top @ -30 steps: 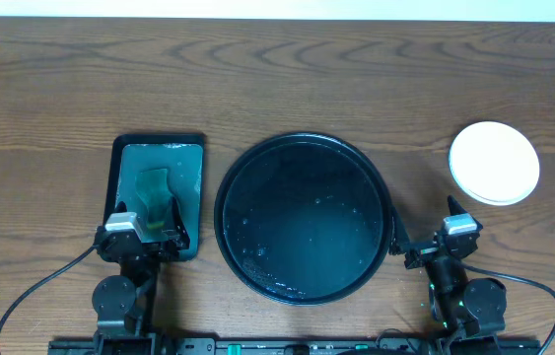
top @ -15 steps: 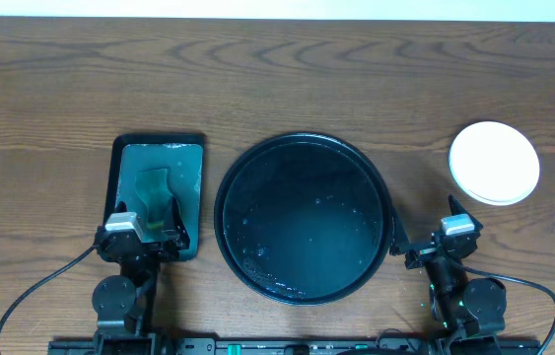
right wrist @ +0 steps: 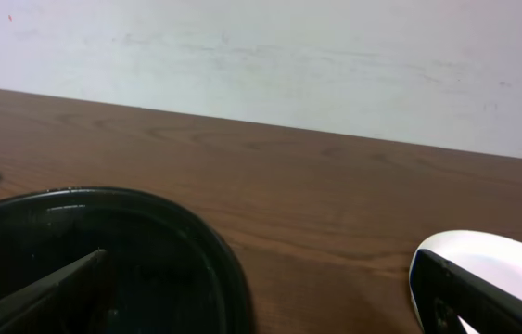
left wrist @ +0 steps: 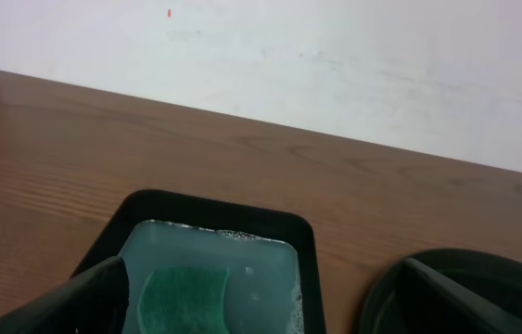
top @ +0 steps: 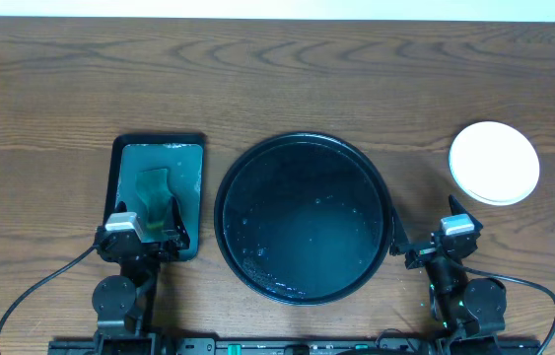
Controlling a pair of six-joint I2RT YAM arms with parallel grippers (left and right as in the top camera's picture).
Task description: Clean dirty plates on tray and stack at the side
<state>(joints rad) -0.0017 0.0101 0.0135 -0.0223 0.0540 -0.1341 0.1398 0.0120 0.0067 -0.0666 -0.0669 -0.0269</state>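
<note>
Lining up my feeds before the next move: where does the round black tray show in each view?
Overhead: black tray at centre.
Left wrist: tray in the lower right corner, partly cut off.
Right wrist: tray at lower left, partly cut off.
Shared landmark: the table's far edge against the white wall, running across every view.

Brown wood-grain table (top: 277, 89), glossy black tray (top: 302, 197).
White plates (top: 494, 163) right; left, dark green small tray (top: 113, 192) with a green sponge (top: 156, 197).
</note>
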